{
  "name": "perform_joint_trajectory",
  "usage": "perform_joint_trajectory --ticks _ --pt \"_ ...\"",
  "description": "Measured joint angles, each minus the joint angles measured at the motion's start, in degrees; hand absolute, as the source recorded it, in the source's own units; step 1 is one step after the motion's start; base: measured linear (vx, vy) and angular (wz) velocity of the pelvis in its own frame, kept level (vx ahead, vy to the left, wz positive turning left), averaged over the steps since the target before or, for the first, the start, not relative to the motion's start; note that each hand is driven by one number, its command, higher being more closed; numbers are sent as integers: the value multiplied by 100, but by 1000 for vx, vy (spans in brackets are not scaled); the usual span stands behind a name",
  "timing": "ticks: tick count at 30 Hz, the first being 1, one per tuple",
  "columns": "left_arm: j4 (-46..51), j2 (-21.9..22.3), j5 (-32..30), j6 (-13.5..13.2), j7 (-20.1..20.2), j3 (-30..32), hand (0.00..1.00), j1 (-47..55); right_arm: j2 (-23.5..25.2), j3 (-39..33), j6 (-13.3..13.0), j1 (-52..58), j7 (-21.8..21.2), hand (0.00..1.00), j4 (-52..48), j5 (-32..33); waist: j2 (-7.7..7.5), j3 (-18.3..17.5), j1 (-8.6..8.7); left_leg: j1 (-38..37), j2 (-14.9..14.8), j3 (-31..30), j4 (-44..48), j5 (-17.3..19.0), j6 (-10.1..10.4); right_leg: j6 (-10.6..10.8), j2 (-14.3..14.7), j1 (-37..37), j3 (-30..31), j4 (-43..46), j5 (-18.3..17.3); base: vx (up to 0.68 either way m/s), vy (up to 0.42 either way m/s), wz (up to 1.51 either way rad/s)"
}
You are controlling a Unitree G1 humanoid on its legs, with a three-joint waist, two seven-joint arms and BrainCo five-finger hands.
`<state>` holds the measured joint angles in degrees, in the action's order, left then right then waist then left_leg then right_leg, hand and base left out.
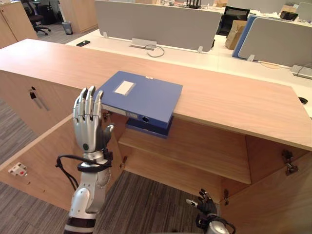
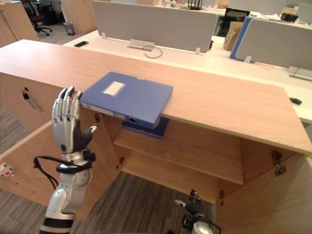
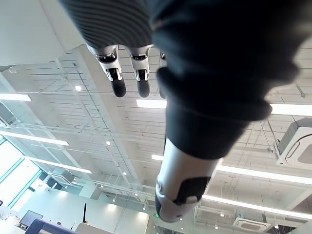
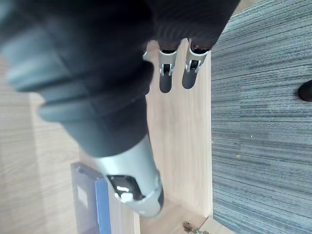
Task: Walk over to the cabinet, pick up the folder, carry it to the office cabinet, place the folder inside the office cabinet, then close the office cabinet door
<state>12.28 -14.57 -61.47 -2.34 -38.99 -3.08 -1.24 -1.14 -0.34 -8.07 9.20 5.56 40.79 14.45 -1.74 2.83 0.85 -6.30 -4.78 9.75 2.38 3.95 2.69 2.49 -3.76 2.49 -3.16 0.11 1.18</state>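
- Left wrist view looks up at ceiling lamps point(image 3: 292, 109), while the eye views look down on the worktop point(image 1: 229, 97).
- Left hand point(image 1: 87, 122) stands upright, fingers straight and pressed together, just beside the folder point(image 1: 141, 95).
- Right hand point(image 1: 205, 204) hangs low near the carpet point(image 4: 258, 146), fingers straight.
- Folder lies flat on the worktop, spine toward the robot, overhanging the front edge and running roughly along it.

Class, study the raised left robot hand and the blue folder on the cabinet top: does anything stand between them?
Nothing visible does. The left robot hand, fingers straight, stands close beside the blue folder, which overhangs the front edge of the cabinet top.
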Motion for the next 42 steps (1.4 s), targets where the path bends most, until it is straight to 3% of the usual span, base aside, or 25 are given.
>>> perform_joint_trajectory --ticks 8,21,29,42 --pt "-712 -447 -183 11 244 -33 0 -82 -102 48 -5 -104 -34 0 -1 0 23 -22 107 -77 45 53 -33 -8 -12 6 -15 120 2 -287 182 -23 17 -4" --pt "-1323 -825 -405 52 320 -292 0 -618 -254 275 -8 -117 -35 0 -1 4 50 -40 167 -85 78 62 -140 -80 -40 15 -27 151 5 -480 314 -8 5 0" --pt "-1572 -849 -419 199 323 -395 0 -885 -273 331 -8 -120 -30 0 -1 8 92 -74 209 -85 83 75 -144 -84 -44 14 -31 141 15 -484 330 0 0 0" --pt "-1871 -873 -418 203 343 -521 0 -1078 -294 446 -8 -122 -25 0 -1 8 92 -77 274 -87 91 103 -144 -96 -52 19 -36 128 31 -491 369 0 0 0"
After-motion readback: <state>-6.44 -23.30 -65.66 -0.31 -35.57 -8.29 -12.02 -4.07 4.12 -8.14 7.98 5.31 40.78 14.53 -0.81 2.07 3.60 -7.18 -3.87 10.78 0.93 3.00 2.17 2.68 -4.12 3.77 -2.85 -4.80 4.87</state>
